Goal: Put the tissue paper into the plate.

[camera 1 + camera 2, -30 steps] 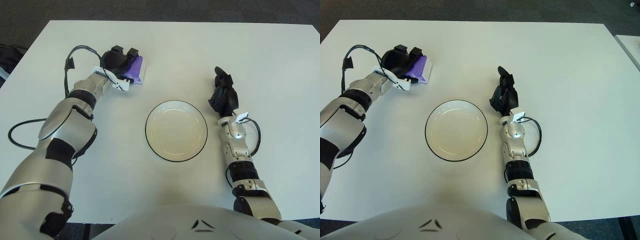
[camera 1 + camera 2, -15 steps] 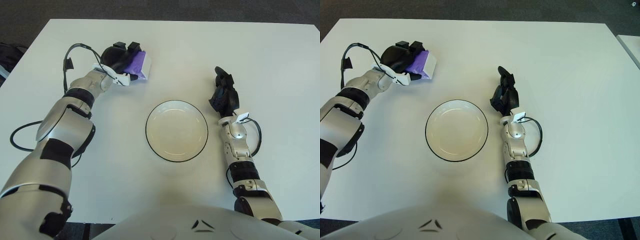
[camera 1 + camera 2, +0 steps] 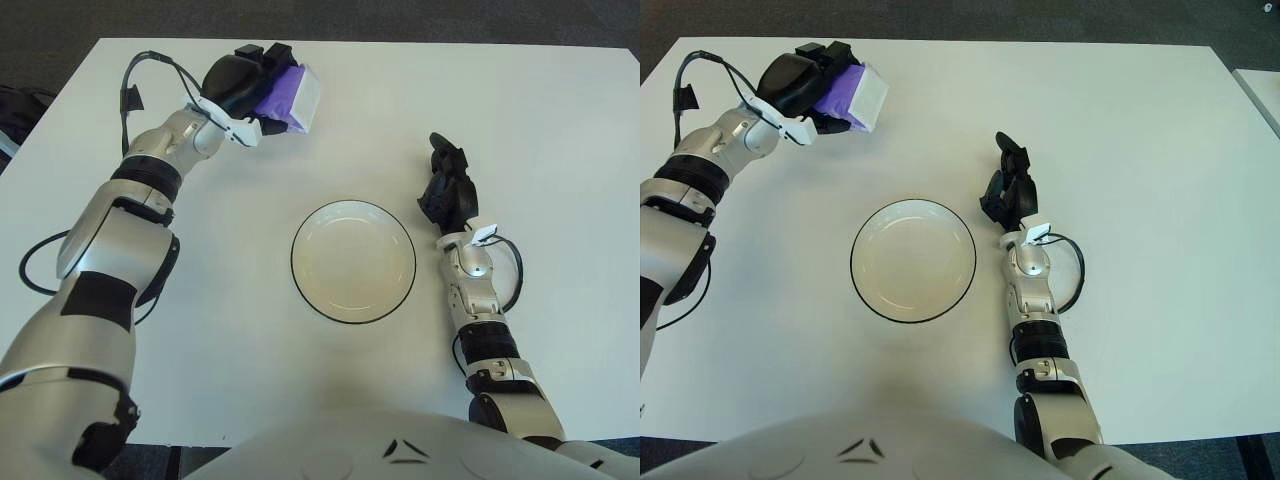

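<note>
A purple and white tissue paper pack (image 3: pixel 294 97) is held in my left hand (image 3: pixel 250 85), raised above the far left part of the white table (image 3: pixel 560 130). The hand's fingers are curled around the pack. A white plate with a dark rim (image 3: pixel 353 261) lies empty at the table's middle, to the right of and nearer than the pack. My right hand (image 3: pixel 445 188) rests on the table just right of the plate, holding nothing, with its fingers loosely together.
A black cable (image 3: pixel 150 68) loops from my left wrist. Another black cable (image 3: pixel 35 270) loops from my left arm, nearer the elbow. Dark floor lies beyond the table's far edge.
My left hand has lifted the tissue pack off the table and carried it up and slightly right. The right hand has not moved.
</note>
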`<state>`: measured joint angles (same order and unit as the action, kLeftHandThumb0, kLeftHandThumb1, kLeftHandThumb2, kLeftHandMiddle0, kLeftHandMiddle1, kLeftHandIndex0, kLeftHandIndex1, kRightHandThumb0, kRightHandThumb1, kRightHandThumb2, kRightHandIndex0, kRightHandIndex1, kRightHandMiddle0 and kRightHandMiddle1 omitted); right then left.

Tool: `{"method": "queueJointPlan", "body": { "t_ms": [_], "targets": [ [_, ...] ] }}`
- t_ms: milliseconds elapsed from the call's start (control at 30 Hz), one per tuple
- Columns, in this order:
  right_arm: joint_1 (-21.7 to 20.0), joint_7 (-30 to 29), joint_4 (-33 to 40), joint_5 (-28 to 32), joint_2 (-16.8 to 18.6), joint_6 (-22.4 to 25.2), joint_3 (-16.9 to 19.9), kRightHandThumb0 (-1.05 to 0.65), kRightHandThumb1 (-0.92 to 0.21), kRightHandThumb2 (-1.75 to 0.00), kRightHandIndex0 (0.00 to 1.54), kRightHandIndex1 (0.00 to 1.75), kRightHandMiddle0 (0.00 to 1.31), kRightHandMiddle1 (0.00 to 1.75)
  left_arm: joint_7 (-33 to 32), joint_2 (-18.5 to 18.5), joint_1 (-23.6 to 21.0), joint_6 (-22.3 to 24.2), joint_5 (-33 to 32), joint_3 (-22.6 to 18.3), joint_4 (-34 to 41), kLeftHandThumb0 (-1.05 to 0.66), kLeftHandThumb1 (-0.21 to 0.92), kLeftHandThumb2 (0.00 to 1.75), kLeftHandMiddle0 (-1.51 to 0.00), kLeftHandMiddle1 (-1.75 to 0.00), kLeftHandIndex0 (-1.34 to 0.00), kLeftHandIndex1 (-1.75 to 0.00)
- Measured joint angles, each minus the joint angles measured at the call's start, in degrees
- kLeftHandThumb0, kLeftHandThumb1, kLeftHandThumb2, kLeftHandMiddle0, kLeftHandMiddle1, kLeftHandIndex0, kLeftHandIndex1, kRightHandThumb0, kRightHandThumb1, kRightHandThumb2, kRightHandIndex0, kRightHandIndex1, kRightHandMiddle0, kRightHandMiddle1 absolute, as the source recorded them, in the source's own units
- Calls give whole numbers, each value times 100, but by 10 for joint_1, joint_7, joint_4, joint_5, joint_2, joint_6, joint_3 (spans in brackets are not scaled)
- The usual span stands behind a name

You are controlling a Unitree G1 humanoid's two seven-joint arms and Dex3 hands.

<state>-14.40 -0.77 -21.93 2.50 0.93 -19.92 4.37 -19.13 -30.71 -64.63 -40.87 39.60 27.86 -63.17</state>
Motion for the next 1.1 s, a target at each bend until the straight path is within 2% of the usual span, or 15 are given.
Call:
{"method": "queueJointPlan", "body": {
  "t_ms": [167,300,567,733,867,1100],
  "targets": [
    [0,0,-1,0,-1,0,0,-73,-92,-96,27,0,0,54,33,-8,4,-30,-14,-16,49,-45,36,125,-111,-175,-57,-175],
    [-3,0,-1,0,-1,0,-1,-73,-92,-95,26,0,0,53,71,-18,28,-49,-38,-33,136,-45,36,126,-111,-175,-57,-175],
    [-7,-3,-6,0,0,0,0,-73,-92,-94,26,0,0,53,149,-19,115,-80,-92,-49,315,-45,36,126,-111,-175,-57,-175],
    [-7,-6,-9,0,0,0,0,-73,-92,-94,26,0,0,53,180,-15,154,-118,-93,-49,344,-45,36,125,-111,-175,-57,-175],
    [-7,-9,-9,0,0,0,1,-72,-92,-92,26,0,0,54,192,-15,163,-139,-91,-51,350,-45,37,125,-111,-175,-57,-175],
    [-9,-12,-9,-1,0,0,1,-70,-92,-92,27,1,0,56,227,-24,194,-160,-101,-65,428,-44,38,123,-110,-175,-55,-175]
  ]
}}
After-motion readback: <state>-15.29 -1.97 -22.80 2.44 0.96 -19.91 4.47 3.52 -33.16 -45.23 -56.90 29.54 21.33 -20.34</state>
